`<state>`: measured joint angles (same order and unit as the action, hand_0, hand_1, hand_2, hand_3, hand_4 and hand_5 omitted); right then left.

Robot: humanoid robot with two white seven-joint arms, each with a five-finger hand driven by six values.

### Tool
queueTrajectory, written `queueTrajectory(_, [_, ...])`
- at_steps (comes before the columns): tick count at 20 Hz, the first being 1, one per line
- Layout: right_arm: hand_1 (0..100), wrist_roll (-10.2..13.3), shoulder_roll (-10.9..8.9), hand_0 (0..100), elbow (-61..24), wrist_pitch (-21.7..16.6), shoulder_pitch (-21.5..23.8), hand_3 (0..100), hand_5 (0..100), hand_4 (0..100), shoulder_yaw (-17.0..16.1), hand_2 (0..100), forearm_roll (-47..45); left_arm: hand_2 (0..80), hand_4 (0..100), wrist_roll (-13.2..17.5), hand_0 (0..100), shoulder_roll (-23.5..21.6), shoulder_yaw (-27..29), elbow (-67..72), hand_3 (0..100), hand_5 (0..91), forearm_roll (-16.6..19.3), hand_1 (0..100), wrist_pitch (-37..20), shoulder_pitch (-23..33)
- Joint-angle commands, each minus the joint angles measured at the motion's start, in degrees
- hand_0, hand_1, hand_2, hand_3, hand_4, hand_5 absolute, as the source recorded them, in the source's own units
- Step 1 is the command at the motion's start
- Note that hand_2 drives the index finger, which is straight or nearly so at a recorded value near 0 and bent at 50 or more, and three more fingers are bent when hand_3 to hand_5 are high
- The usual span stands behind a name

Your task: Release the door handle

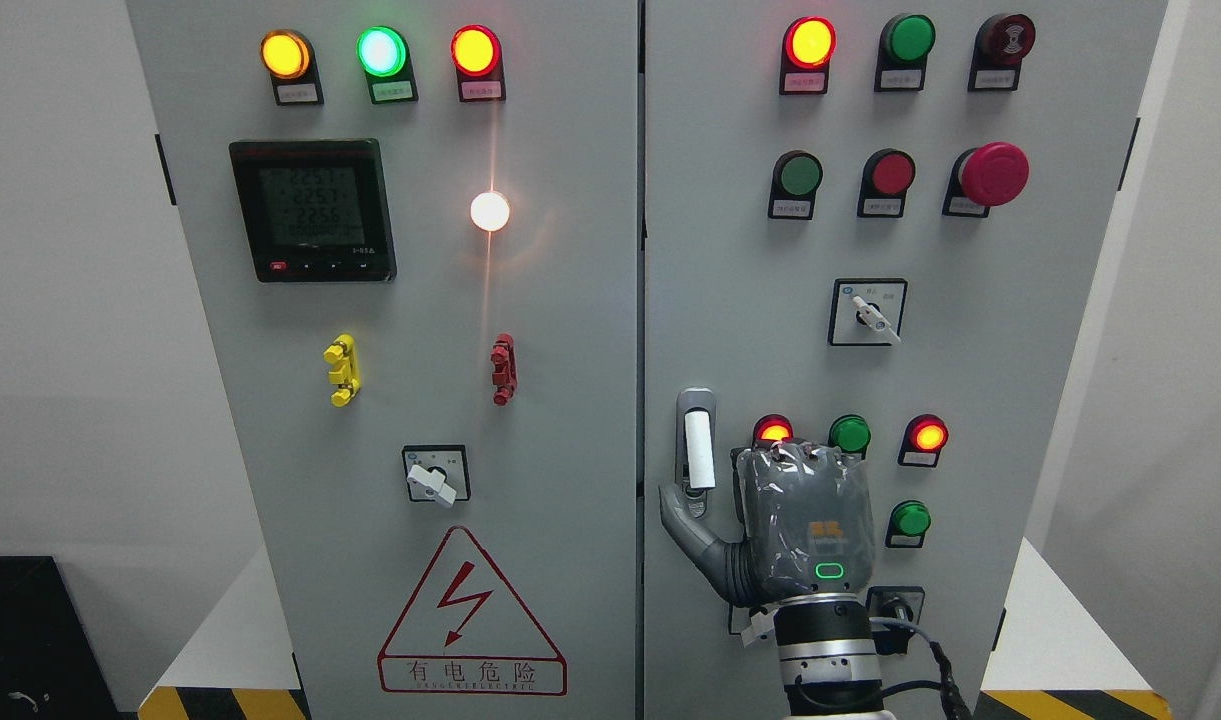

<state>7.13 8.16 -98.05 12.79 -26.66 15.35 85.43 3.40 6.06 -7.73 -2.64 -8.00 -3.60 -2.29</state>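
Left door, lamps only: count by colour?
Amber lamp: 1
Green lamp: 1
Red lamp: 1
White lamp: 1
Total: 4

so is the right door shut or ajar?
Shut, as far as this view shows. The right door sits flush with the left door, seam narrow and even top to bottom.

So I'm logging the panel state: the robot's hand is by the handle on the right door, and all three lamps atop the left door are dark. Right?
Not quite. The head view shows the right hand beside the door handle on the right door, but the three lamps atop the left door are lit, not dark.
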Motion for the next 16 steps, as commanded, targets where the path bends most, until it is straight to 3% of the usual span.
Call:
queueTrajectory(1, [20,-0.01,0.01,26,0.22,0.04,-0.33,100,99,95,-0.14,100,-0.18,0.0,0,0.03,12,0.00,0.00,0.00,0,0.0,0.00,56,0.00,0.00])
queueTrajectory(16, [21,0.16,0.01,30,0.14,0.83,-0.24,100,99,95,-0.14,100,-0.97,0.0,0,0.03,12,0.00,0.00,0.00,0,0.0,0.00,56,0.00,0.00])
